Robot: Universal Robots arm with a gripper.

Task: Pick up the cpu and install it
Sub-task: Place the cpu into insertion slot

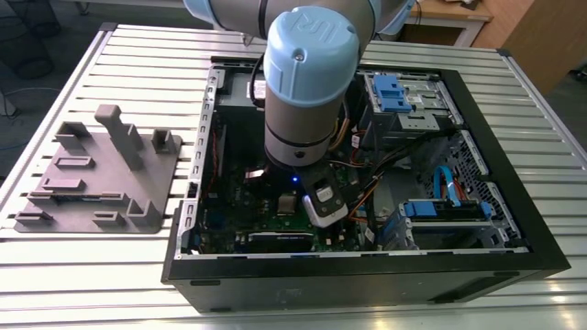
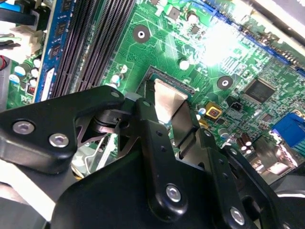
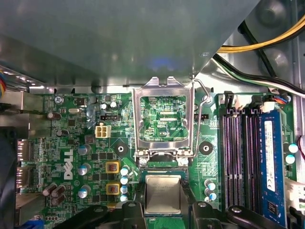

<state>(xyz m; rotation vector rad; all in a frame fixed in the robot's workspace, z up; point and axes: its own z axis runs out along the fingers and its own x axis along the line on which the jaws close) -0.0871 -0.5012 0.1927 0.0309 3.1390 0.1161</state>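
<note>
Pinching cpu [image 3: 163,188] by opposite edges, hand [image 3: 162,196] at socket [image 3: 162,165]; load frame [image 3: 137,119] stands open.

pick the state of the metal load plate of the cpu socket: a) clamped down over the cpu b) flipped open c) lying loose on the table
b: in the first wrist view the load plate stands swung open, the motherboard showing through its window, with the cpu just past its hinge.
</note>
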